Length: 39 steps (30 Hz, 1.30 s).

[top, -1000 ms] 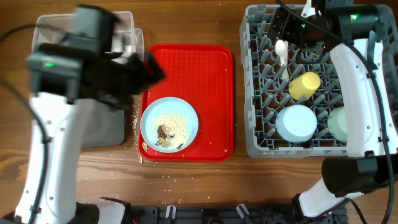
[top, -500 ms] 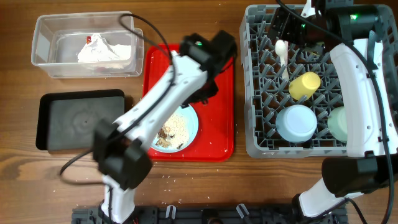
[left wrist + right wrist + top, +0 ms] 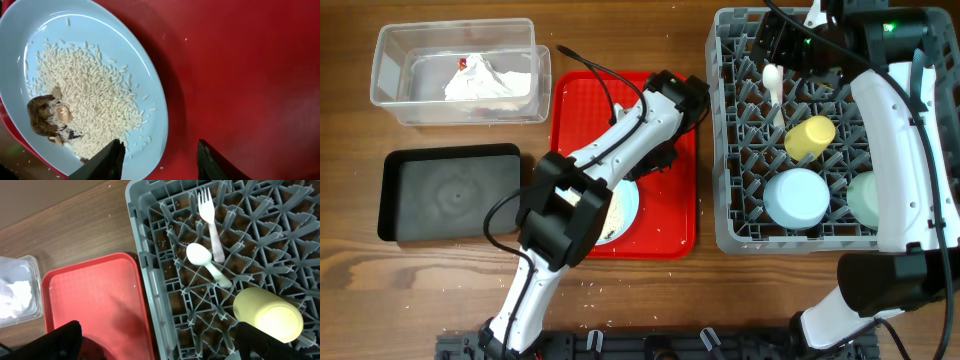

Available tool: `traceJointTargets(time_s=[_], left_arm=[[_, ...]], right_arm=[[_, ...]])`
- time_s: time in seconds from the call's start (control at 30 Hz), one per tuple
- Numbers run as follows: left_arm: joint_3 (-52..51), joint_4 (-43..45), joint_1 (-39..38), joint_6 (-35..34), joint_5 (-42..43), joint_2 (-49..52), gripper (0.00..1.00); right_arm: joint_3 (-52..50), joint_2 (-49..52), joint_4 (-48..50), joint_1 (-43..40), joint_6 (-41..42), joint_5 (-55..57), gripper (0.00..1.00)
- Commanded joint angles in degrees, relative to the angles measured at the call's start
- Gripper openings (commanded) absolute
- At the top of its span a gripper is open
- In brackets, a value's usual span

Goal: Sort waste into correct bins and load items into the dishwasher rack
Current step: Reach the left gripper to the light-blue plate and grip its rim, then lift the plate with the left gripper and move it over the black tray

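Note:
The light blue plate (image 3: 75, 35) lies on a red tray (image 3: 240, 65) and holds white rice (image 3: 95, 95) and brown scraps (image 3: 45, 112). My left gripper (image 3: 160, 161) is open astride the plate's right rim, one finger over the rice and the other over the tray. From above, the left gripper (image 3: 653, 165) and its arm hide most of the plate (image 3: 626, 205). The crumpled napkin (image 3: 480, 78) lies in the clear tub (image 3: 390, 100). My right gripper (image 3: 165, 342) hangs wide open and empty over the grey rack (image 3: 150, 255), near the fork (image 3: 210, 215), spoon (image 3: 205, 260) and yellow cup (image 3: 267, 312).
The black tray (image 3: 450, 193) sits left of the red tray (image 3: 670, 235). A light blue bowl (image 3: 797, 197) and a mint bowl (image 3: 865, 198) stand in the rack (image 3: 730, 235). Rice grains are scattered on the wood below the red tray.
My left arm has swung from above the tub and black tray over to the red tray, down at the plate's rim, and its jaws have narrowed. The right arm has not moved.

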Motion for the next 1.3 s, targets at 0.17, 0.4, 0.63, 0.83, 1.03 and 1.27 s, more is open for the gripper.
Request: traceJointTargets(time_s=[0.17, 0.4, 0.63, 0.83, 1.03, 1.27], left_arm=[[0.22, 0.48, 1.40, -1.38, -1.14, 2.89, 0.43], [-0.85, 1.62, 1.40, -1.40, -1.99, 3.10, 0.47], [-5.14, 3.72, 1.51, -1.40, -0.92, 3.10, 0.40], [-5.16, 4.74, 1.49, -1.38, -0.90, 3.10, 0.22], [-5.14, 4.76, 1.36, -1.38, -0.63, 3.10, 0.04], [-4.59, 3.02, 1.73, -1.33, -0.26, 1.79, 0.04]], right_arm=[[0.68, 0.04, 0.17, -0.13, 0.76, 0.59, 1.00], [0.68, 0.04, 0.17, -0.13, 0.76, 0.59, 1.00], [0.68, 0.04, 0.17, -0.13, 0.79, 0.59, 1.00], [0.68, 0.04, 0.17, -0.13, 0.79, 0.59, 1.00], [0.68, 0.04, 0.17, -0.13, 0.79, 0.59, 1.00], [0.68, 0.04, 0.17, -0.13, 0.79, 0.59, 1.00]])
